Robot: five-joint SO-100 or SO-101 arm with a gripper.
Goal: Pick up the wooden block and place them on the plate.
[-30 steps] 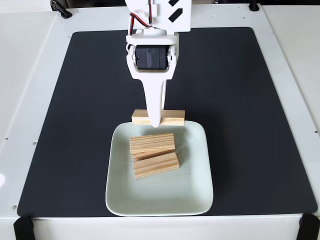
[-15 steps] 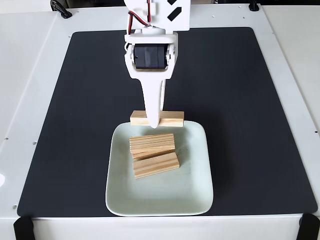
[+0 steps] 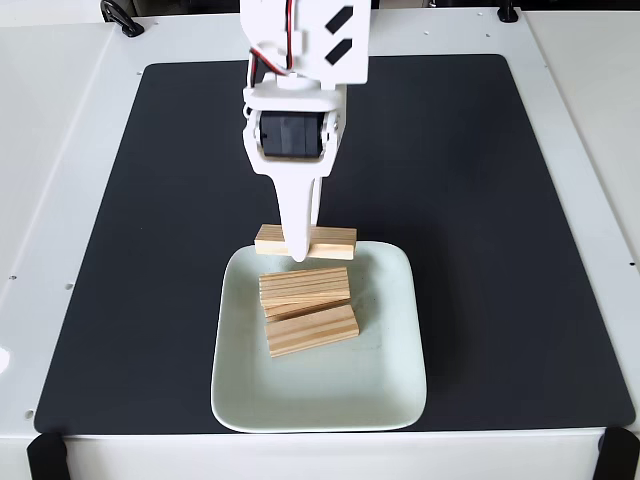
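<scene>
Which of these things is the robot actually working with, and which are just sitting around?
In the job:
- held wooden block
- gripper
- blocks on the plate
- plate

Just there:
- black mat
- white table
- black clamps at the front corners

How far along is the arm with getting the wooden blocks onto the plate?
Mostly done, by the look of it. A pile of blocks already lies on the plate; at least two show, and a third seems sandwiched between them. In hand: the gripper is shut on another block, held level at the plate's far rim. Left: set that block down in the dish and let go.
</scene>
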